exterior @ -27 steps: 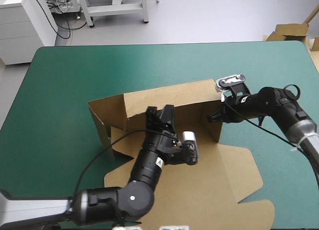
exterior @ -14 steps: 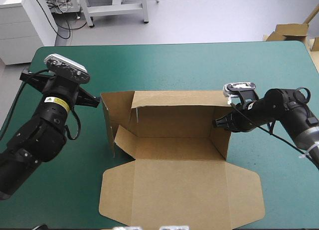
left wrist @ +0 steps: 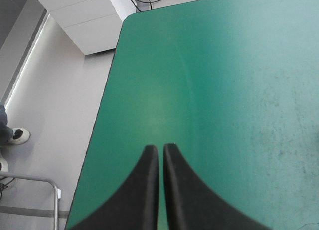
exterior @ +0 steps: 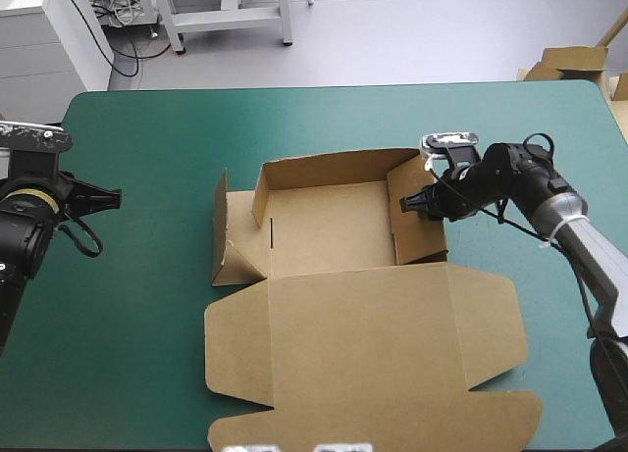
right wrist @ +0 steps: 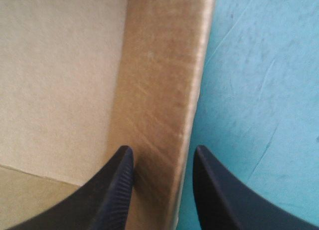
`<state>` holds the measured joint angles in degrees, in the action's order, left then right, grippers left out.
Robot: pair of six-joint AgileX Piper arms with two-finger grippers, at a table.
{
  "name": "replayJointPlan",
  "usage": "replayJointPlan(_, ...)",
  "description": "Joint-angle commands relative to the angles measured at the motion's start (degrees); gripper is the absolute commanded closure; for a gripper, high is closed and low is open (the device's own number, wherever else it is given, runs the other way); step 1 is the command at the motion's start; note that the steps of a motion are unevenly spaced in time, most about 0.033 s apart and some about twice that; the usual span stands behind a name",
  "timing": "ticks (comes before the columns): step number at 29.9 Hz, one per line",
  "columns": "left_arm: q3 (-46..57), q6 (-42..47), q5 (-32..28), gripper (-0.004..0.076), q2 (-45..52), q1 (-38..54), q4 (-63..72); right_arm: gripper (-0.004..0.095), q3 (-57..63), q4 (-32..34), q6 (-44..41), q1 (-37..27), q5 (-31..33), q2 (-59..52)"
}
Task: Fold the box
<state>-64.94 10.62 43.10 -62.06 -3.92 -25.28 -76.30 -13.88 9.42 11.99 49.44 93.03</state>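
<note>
The brown box (exterior: 334,226) lies mid-table as an open tray, its back wall and right wall (exterior: 420,222) raised. The left wall (exterior: 231,244) leans outward and the lid (exterior: 363,359) lies flat toward the front edge. My right gripper (exterior: 410,203) is at the right wall's top. In the right wrist view it (right wrist: 162,157) stands open astride that wall (right wrist: 159,90), one finger inside the tray and one outside. My left gripper (exterior: 110,194) is far off near the table's left edge, shut and holding nothing (left wrist: 160,147), over bare teal-green cover.
The table's left edge (left wrist: 107,120) runs just beside my left gripper, with floor beyond it. More brown board (exterior: 574,60) sits off the far right corner. Bare cover (exterior: 147,305) lies left of the box.
My left arm has drawn back from the box to the table's left edge. The box's right wall has swung inward and upright, and my right gripper has stayed close by it.
</note>
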Motion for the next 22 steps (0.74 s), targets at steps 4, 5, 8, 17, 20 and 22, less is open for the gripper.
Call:
replayJointPlan(4,-1.34,-2.03,-1.05,0.0709,-1.74,3.68,3.54,0.0505,-9.94,8.12,-3.12,0.04,4.37,-2.46)
replayJointPlan(5,-1.34,-2.82,-1.05,0.0709,-2.24,4.40,4.87,0.0504,-11.53,8.96,-3.60,0.04,6.18,-2.46)
replayJointPlan(8,-1.34,-3.00,-1.05,0.0709,-3.99,7.46,9.75,0.0505,-15.38,9.74,-5.26,0.04,11.96,-2.46)
replayJointPlan(17,-1.34,-18.14,2.39,0.0709,-9.24,20.76,38.12,0.0506,-16.97,8.38,-4.73,0.04,15.97,-1.22)
replayJointPlan(20,-1.34,-23.29,5.58,0.0709,-10.70,24.39,46.06,0.0506,-16.97,7.84,-4.73,0.04,15.97,0.66)
replayJointPlan(22,-1.34,-24.22,7.28,0.0709,-11.15,25.98,49.04,0.0506,-16.97,7.20,-4.73,0.04,15.97,2.47)
